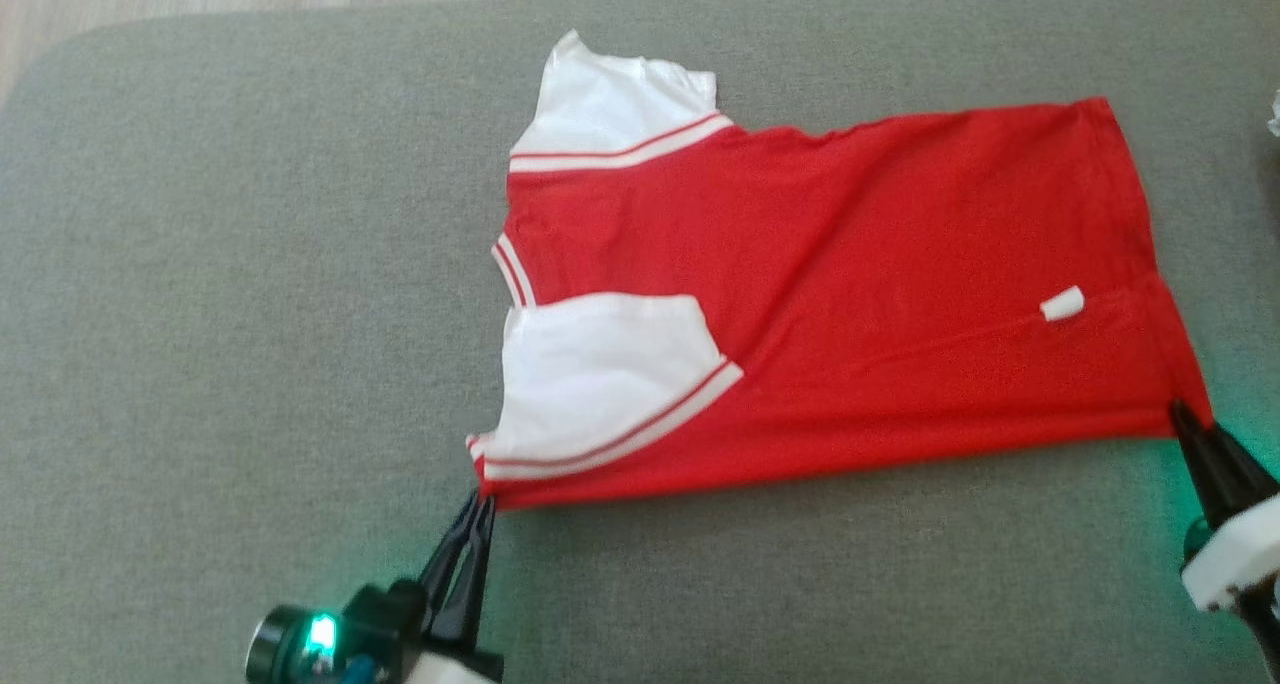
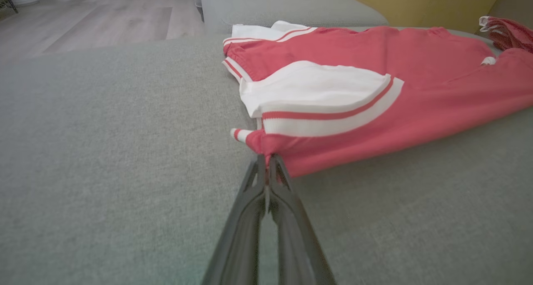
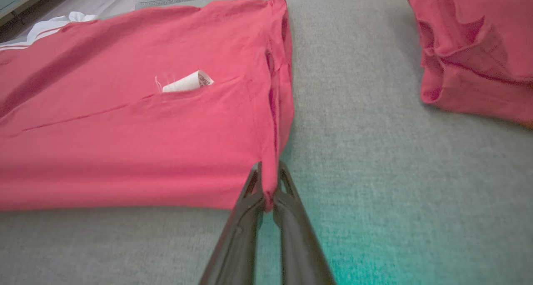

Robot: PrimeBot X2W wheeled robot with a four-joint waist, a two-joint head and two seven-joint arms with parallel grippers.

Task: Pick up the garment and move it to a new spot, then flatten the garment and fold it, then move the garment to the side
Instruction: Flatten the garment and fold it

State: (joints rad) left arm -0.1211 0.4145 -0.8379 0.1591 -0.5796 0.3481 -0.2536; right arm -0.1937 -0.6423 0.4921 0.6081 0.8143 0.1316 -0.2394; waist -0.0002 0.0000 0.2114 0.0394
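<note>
Red garment (image 1: pixel 850 294): left gripper (image 1: pixel 483 504) clamped on shoulder corner, right gripper (image 1: pixel 1178 411) clamped on hem corner. Lift level, edge taut.

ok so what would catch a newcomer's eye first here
The red garment, with its white sleeves, lies spread across the middle of the grey cushion. The left end effector is pinched shut on the garment's near sleeve-side corner, and the right end effector is shut on its near hem corner. A small white label sticks out of the red cloth close to the hem.
</note>
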